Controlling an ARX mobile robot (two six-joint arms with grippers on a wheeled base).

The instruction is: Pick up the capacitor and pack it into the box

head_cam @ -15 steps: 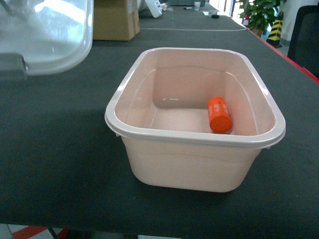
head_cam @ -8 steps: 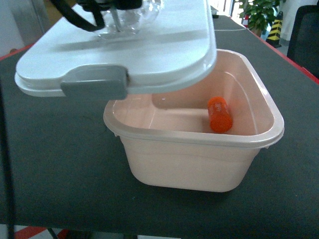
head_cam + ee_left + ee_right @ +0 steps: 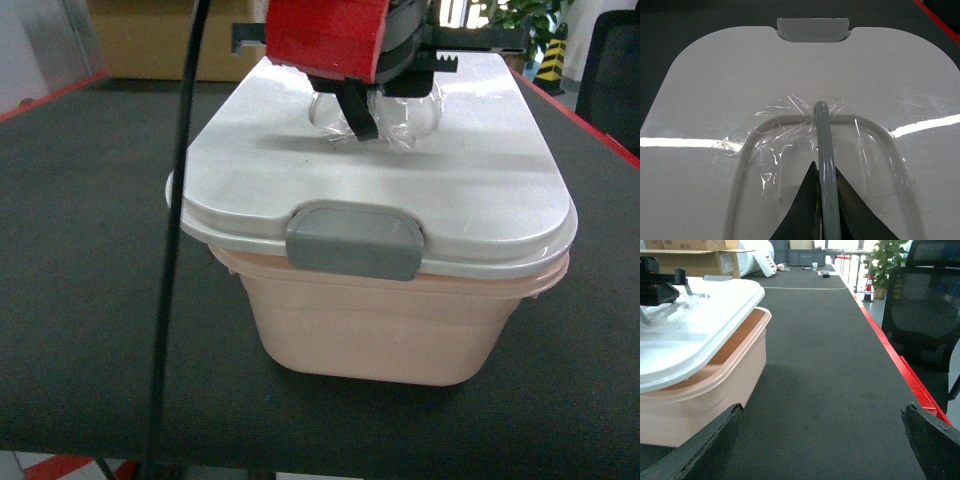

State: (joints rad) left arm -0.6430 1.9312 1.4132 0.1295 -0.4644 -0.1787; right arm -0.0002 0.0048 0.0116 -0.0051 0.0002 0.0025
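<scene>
Dark felt table [image 3: 90, 300]; glossy white lid [image 3: 480, 190] on box [image 3: 380, 330].

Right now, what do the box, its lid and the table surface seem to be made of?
The box looks like smooth pale pink plastic with a soft sheen and moulded rounded corners. The lid seems glossy white plastic: light streaks reflect on it, and crinkled clear film clings around its handle. The grey latch looks matte plastic. The table appears covered by a dark, finely textured mat, perhaps rubber or felt.
</scene>
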